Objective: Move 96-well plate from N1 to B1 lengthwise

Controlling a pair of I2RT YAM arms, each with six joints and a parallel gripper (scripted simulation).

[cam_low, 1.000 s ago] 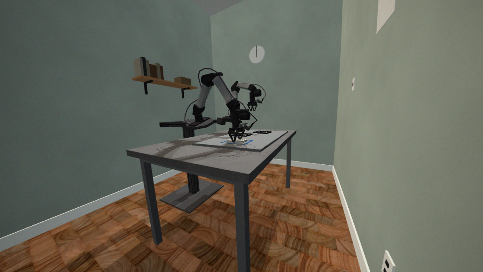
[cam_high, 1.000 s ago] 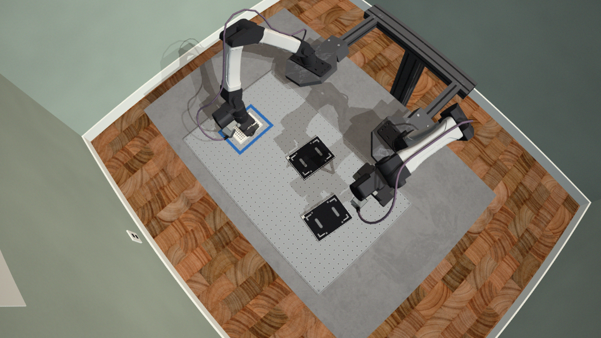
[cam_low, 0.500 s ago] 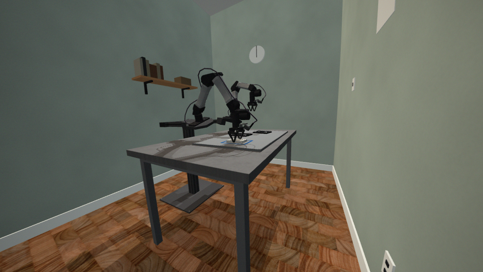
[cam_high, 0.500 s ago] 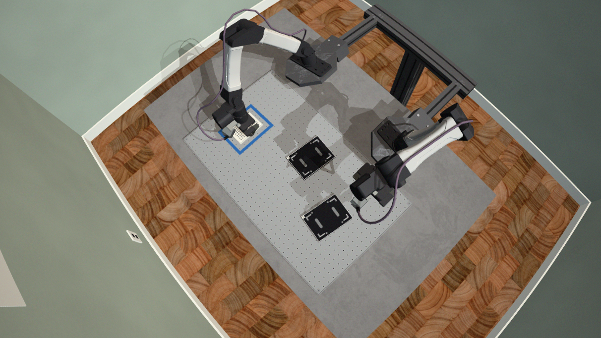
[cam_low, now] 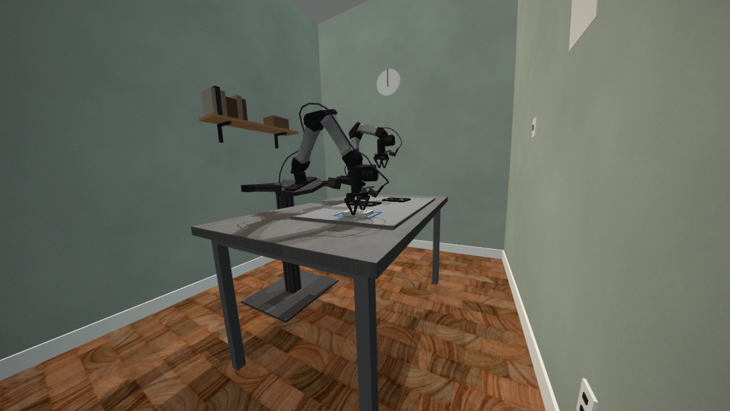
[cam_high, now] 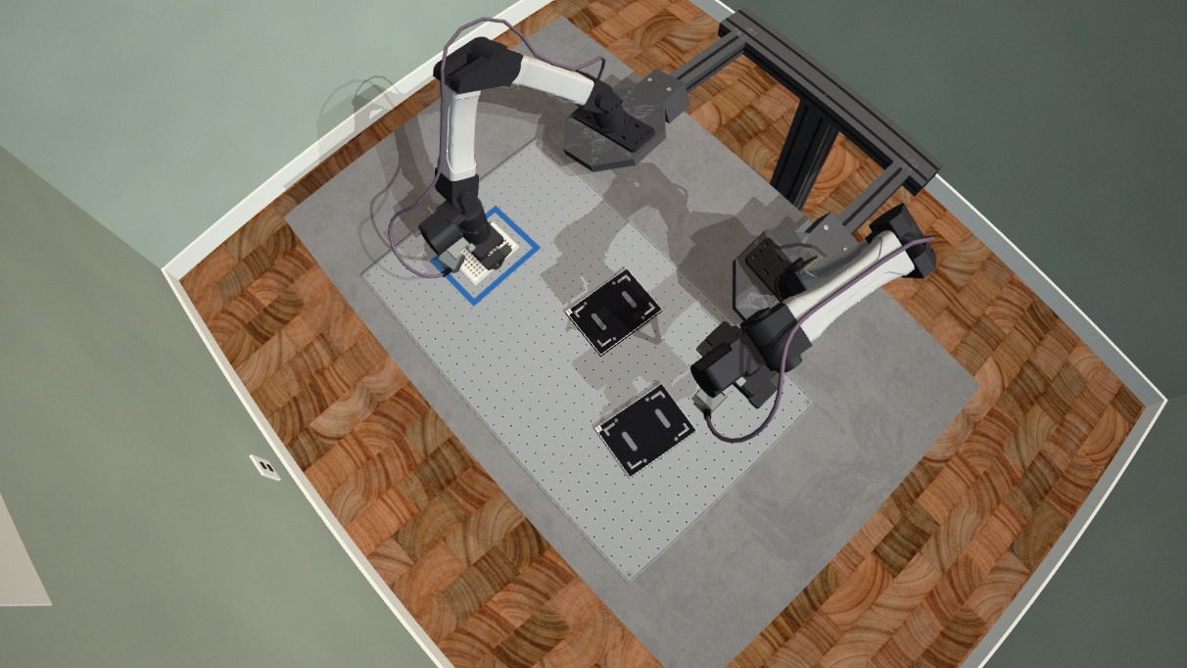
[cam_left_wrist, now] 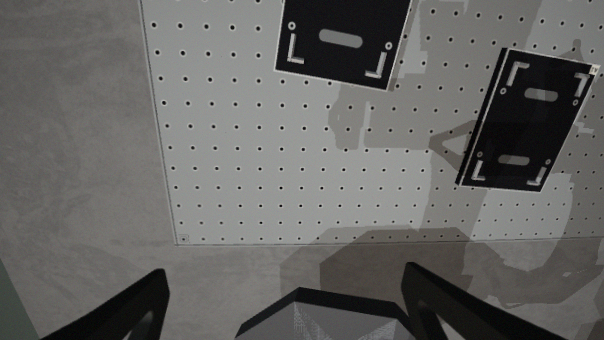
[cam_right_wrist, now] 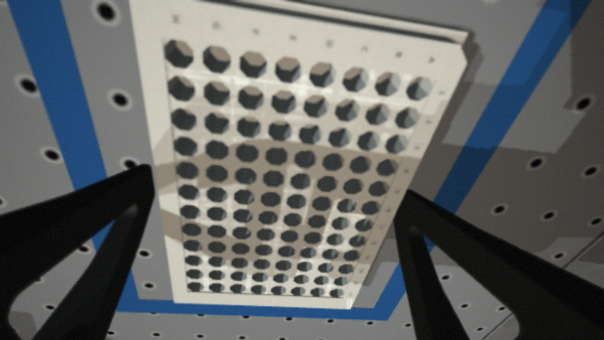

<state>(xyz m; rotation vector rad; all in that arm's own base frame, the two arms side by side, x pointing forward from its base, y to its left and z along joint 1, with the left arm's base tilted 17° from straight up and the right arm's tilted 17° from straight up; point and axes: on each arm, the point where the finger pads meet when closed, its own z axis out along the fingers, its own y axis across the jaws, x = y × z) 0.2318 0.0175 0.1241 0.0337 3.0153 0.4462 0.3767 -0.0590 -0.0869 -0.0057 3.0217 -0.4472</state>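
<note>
- Right gripper (cam_high: 490,256) (cam_low: 358,208) (cam_right_wrist: 277,182): fingers wide open, one at each long side of the plate; not clamped on it. Whether either finger touches the plate cannot be told.
- Plate (cam_high: 475,267) (cam_low: 370,212) (cam_right_wrist: 262,145): located at the bench spot B1, flat, wells facing up. Its long sides run along the long sides of the outline.
- Blue tape outline (cam_high: 506,276) (cam_low: 380,214) (cam_right_wrist: 250,311): surrounds the plate; a strip of board shows between plate and tape along both long sides.
- Other nest (cam_high: 612,311) (cam_left_wrist: 525,125): black, to the left of the plate as seen from the arms' side, between the plate and nest N1. No plate is seated in it.
- Nest N1 (cam_high: 644,429) (cam_low: 396,199) (cam_left_wrist: 340,65): black, farther left of the plate; its corner brackets hold nothing.
- Left gripper (cam_high: 751,388) (cam_low: 381,163) (cam_left_wrist: 286,270): fingers wide open with nothing between them, raised above the work surface, well apart from the plate.
- Perforated board (cam_high: 531,399) (cam_low: 404,220): light grey, beneath the plate and both nests.
- Table (cam_high: 830,465) (cam_low: 285,240): grey, supports the board under the plate.

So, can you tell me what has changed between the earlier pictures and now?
Nothing visibly changed. The white rectangular 96-well plate stayed inside the blue taped outline, and both arms kept their poses.
</note>
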